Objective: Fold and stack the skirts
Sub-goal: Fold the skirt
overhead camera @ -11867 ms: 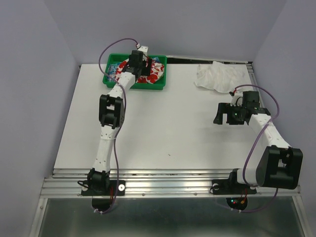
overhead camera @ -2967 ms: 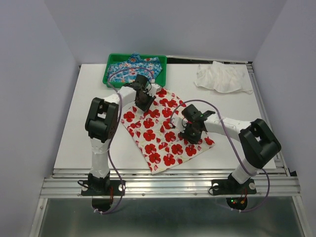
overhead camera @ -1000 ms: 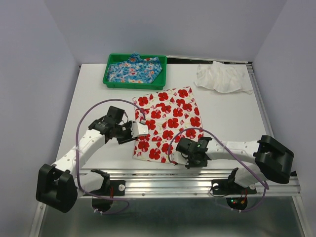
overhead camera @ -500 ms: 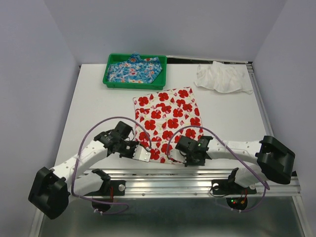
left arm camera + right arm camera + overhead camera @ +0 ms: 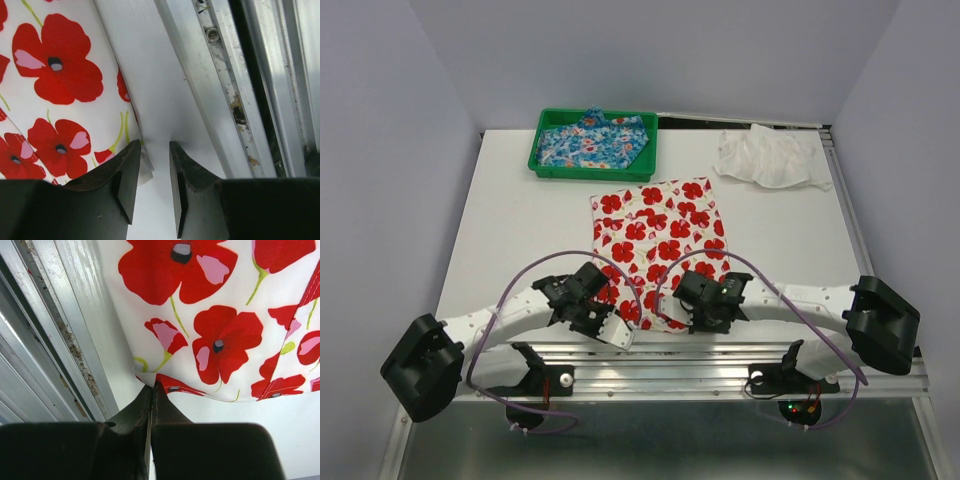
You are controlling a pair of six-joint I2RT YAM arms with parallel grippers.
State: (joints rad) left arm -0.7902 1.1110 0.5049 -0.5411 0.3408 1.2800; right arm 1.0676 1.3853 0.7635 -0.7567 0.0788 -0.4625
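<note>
Up top, lilac walls (image 5: 380, 150) box in my white table (image 5: 520, 230) with its metal rail (image 5: 670, 352) nearest me. The green tray (image 5: 542, 165) at the back holds the blue skirt (image 5: 595, 140), and the red-flowered skirt (image 5: 660, 230) lies flat mid-table, reaching down to the rail. Left wrist: my left jaws stand a little apart at that skirt's near-left corner, one finger over the hem; right wrist: my right jaws are pressed together, pinching its near hem by the rail. Since a second ago my left arm has slid from the skirt's left edge to this corner, and the skirt lies much as it did.
</note>
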